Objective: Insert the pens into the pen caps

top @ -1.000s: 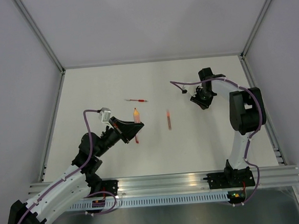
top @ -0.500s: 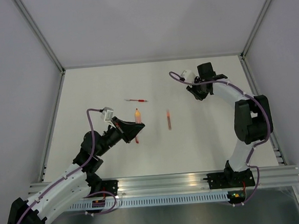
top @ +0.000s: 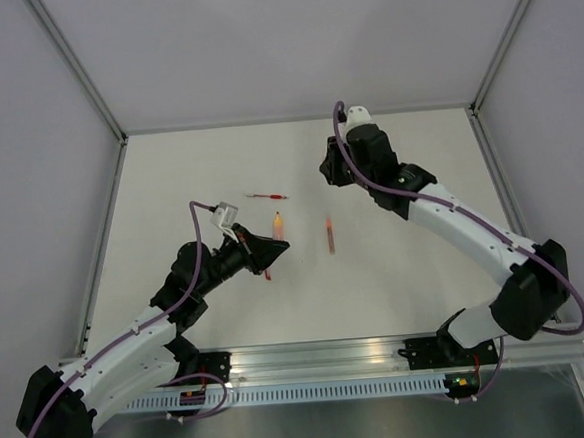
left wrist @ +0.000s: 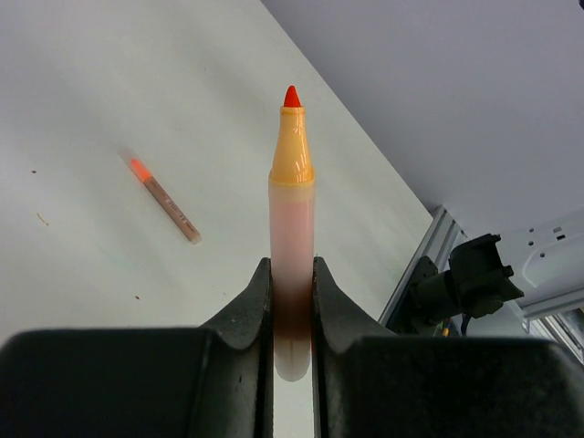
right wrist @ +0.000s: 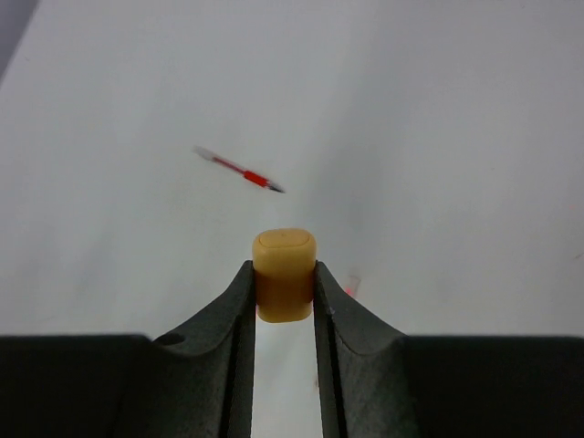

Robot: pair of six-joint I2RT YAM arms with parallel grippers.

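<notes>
- White desk [top: 171, 207], pale grey walls around it.
- The left wrist view shows the left tool [left wrist: 292, 266] clenched on the orange pen [left wrist: 292, 182], whose tip points out past the fingers. A pinkish pen [left wrist: 164, 196] lies on the desk ahead and to the left.
- Only the right wrist view shows the cap [right wrist: 284, 274], orange and pinched in the right tool [right wrist: 285, 270]. A blurred red pen [right wrist: 242, 171] lies ahead of it.
- Only the top view shows a red piece [top: 267, 271] partly beneath the left tool.
- Since a second ago the right tool has swung from the far right toward the middle and the left tool has edged forward. The loose pens have not moved.
</notes>
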